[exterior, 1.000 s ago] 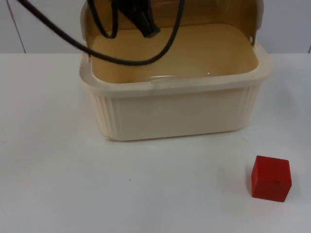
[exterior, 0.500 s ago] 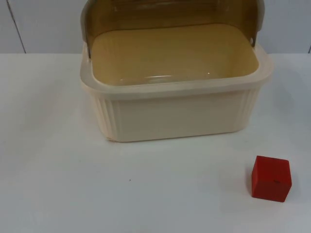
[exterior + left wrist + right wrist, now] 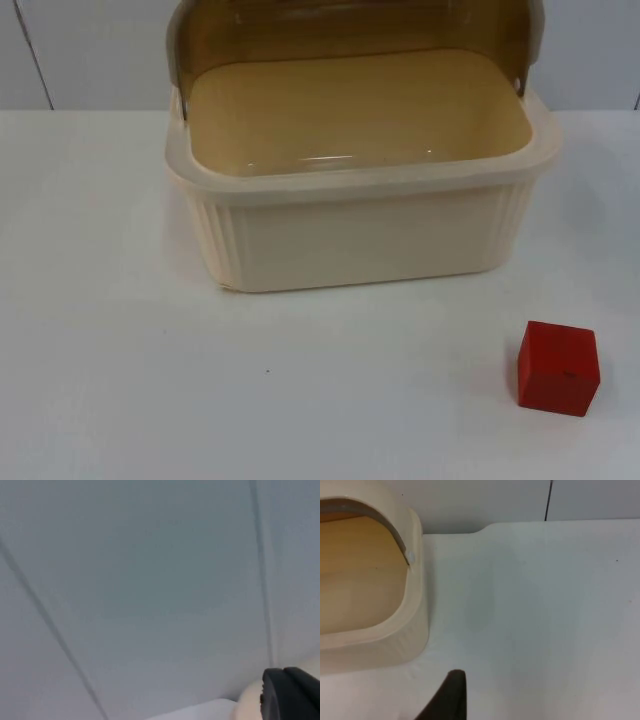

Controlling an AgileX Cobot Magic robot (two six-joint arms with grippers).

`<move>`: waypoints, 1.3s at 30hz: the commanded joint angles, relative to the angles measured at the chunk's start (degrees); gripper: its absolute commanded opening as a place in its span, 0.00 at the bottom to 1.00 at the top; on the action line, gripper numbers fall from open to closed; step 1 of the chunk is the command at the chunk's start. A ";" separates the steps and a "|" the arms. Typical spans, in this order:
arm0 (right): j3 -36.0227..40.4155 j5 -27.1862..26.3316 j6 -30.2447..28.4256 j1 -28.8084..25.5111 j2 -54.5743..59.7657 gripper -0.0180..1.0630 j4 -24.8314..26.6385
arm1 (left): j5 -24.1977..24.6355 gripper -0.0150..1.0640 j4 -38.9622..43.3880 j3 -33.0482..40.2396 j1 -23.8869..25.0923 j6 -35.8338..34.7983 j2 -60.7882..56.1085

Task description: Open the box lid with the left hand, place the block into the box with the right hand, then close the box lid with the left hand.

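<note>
box [image 3: 360, 235] lid [image 3: 350, 30] up | red block [image 3: 558, 367] on table [image 3: 120, 380] | no readable writing | grippers: finger state unclear

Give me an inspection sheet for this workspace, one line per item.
Surface: white table, one tiny dark speck.
Box: cream, ribbed, open, nothing inside.
Lid: brown translucent, swung up at the back.
Block: red, on the table right of and in front of the box, apart from it.
Clutter: nothing seen.
Left gripper: faces the partition.
Right gripper: above the table beside the box.
Cables: nothing seen.
Surroundings: grey partition wall.
</note>
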 commanded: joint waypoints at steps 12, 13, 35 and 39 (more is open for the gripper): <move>-0.25 -0.18 -0.80 0.27 -0.30 0.99 0.29 | -8.96 0.01 -41.00 27.34 25.54 25.63 -8.90; -0.25 -0.18 -0.80 0.27 -0.30 0.99 0.29 | -8.04 0.01 -41.00 28.04 25.54 27.02 -9.37; -0.25 0.39 -0.93 0.27 -0.33 0.99 1.56 | -4.16 0.98 -31.93 28.03 25.54 15.95 -13.30; -0.25 0.70 -0.93 0.27 -0.33 0.99 1.44 | -3.79 0.98 -33.70 28.03 25.54 15.95 -13.30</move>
